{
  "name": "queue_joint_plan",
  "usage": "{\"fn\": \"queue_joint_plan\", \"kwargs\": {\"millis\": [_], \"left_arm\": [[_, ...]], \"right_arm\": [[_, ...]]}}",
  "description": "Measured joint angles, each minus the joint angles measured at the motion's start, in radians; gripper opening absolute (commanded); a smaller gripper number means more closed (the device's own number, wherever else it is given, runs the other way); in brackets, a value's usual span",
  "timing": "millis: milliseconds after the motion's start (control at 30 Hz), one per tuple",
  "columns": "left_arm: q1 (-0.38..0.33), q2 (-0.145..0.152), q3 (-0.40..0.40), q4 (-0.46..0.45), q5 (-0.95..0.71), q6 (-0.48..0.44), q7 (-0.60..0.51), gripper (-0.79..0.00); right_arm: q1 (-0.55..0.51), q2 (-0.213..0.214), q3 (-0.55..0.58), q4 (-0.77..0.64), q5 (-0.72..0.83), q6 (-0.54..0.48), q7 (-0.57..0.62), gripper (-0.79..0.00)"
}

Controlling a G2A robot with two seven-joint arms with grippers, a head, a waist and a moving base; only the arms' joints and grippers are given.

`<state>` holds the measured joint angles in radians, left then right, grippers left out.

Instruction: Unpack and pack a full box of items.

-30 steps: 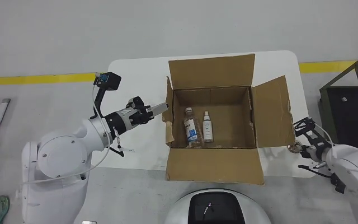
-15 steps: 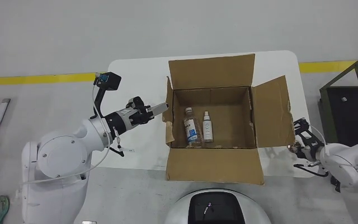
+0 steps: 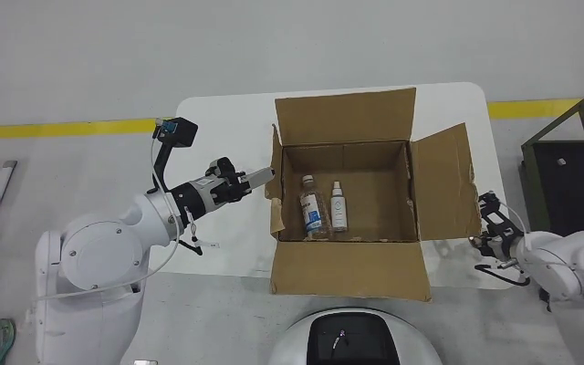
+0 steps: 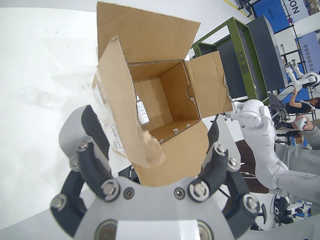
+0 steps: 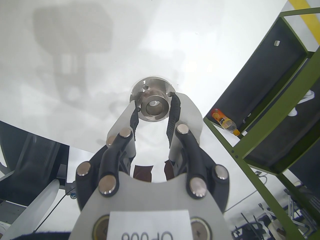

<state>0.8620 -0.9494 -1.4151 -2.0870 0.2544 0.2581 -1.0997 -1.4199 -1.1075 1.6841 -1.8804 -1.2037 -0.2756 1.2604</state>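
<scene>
**While the box [image 3: 347, 269] stands open, the left hand [image 3: 263, 175] hangs free**

Where the white surface [image 3: 228, 137] lies bare to the left of the cardboard box, the left hand hovers with its fingers spread and nothing between them, just beside the ragged left flap (which stands nearly upright). The box sits mid-surface, its other flaps folded outward. On its floor two bottles lie side by side: a clear labelled bottle [image 3: 313, 212] and, right of it, a slim spray bottle [image 3: 338, 206]. Past the right flap, at the near right edge, the right hand [image 5: 154, 106] is part open around a round metal fitting [image 5: 151, 89].
</scene>
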Motion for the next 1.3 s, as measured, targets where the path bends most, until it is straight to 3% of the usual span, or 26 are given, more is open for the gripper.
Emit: {"fn": "queue_joint_plan", "kwargs": {"millis": [733, 833, 967, 1133, 1300], "left_arm": [[0.0, 0.0, 0.0, 0.0, 0.0, 0.0, 0.0, 0.0], [0.0, 0.0, 0.0, 0.0, 0.0, 0.0, 0.0, 0.0], [0.0, 0.0, 0.0, 0.0, 0.0, 0.0, 0.0, 0.0], [0.0, 0.0, 0.0, 0.0, 0.0, 0.0, 0.0, 0.0], [0.0, 0.0, 0.0, 0.0, 0.0, 0.0, 0.0, 0.0]], "right_arm": [[0.011, 0.012, -0.03, 0.023, -0.009, 0.023, -0.008, -0.517], [0.013, 0.014, -0.034, 0.025, -0.013, 0.025, -0.011, -0.573], [0.014, 0.016, -0.036, 0.027, -0.014, 0.028, -0.013, -0.785], [0.011, 0.018, -0.028, 0.015, -0.009, 0.036, -0.019, -0.785], [-0.007, 0.019, 0.058, -0.06, 0.071, 0.119, -0.068, -0.785]]}}
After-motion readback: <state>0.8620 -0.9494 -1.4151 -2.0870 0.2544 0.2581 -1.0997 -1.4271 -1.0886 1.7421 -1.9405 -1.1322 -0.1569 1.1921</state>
